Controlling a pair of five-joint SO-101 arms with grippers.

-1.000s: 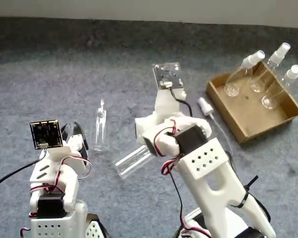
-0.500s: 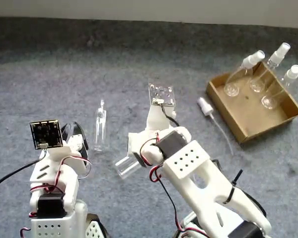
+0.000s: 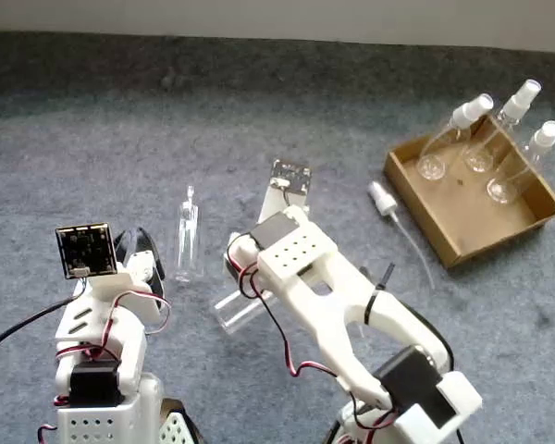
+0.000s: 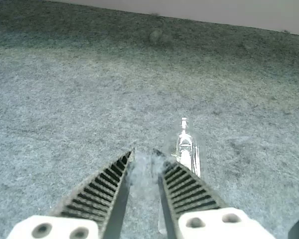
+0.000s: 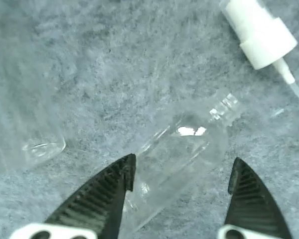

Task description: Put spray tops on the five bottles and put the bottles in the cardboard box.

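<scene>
**Right claw spread over the lying bottle**

High view: the cardboard box [image 3: 458,217] sits at the right edge with three capped bottles [image 3: 453,134] in it. A loose spray top [image 3: 382,198] lies just beside the box, and bare carpet stretches beyond.

Left wrist view: the left gripper [image 4: 143,158] is barely parted and empty, with a second bottle [image 4: 185,149] just beside it.

Right wrist view: the right gripper [image 5: 183,168] gapes wide, a finger on each side of the uncapped lying bottle [image 5: 189,142].

A second ago the right arm was nearer the box.
</scene>
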